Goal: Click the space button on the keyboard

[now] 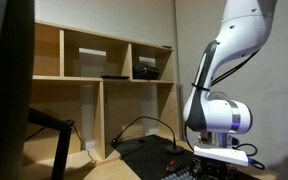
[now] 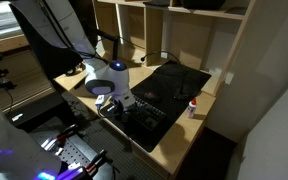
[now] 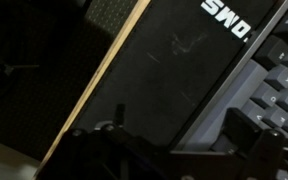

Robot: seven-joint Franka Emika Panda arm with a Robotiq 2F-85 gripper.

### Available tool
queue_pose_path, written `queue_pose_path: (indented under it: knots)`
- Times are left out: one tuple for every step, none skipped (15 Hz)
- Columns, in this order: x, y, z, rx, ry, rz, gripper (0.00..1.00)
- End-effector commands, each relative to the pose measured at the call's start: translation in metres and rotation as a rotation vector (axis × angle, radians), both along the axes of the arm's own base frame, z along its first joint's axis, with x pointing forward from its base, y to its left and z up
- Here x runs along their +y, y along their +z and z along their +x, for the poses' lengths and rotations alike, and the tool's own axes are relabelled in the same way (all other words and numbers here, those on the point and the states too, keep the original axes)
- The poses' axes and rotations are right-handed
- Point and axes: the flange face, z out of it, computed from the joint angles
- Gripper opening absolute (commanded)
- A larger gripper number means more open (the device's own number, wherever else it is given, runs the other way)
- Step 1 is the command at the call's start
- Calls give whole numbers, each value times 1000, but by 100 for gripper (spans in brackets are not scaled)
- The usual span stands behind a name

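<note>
The black keyboard (image 2: pixel 149 118) with dark grey keys lies on the wooden desk, at the near end of a black desk mat (image 2: pixel 179 78). My gripper (image 2: pixel 112 103) hangs low over the keyboard's end, close above it. In the wrist view the keyboard (image 3: pixel 280 85) runs along the right edge, with the mat (image 3: pixel 164 70) and its white logo beside it. My gripper's (image 3: pixel 179 140) two dark fingers stand wide apart with nothing between them. I cannot pick out the space key. In an exterior view the gripper (image 1: pixel 212 160) sits just above the keyboard (image 1: pixel 179 172).
A small white bottle with a red cap (image 2: pixel 192 108) stands on the desk beside the mat. Wooden shelves (image 1: pixel 94 70) rise behind the desk. Cables (image 1: pixel 134 130) run along the back. The desk's wooden edge (image 3: pixel 94 90) borders the mat.
</note>
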Motion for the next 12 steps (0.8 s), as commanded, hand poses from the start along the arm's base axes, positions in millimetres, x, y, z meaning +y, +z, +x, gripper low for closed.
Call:
queue_pose_path:
  knots:
    - [-2,-22,-1,20,-1,-5,100]
    - [-3,-19,-3,22,-2,-2,100]
    - [-3,-15,-6,19,-3,3,100]
    - [-2,-9,-10,20,2,11,100]
    - [-3,-5,-12,12,3,8,100]
    - [-4,2,-17,7,6,5,100]
    - [-6,12,-23,4,5,5,100]
    - [-9,19,-31,8,-2,9,100]
    - [-11,31,-44,19,22,23,100]
    - [-15,41,-58,25,40,31,100]
    - [-19,47,-66,15,48,25,100]
    - [-23,56,-74,-3,51,13,100]
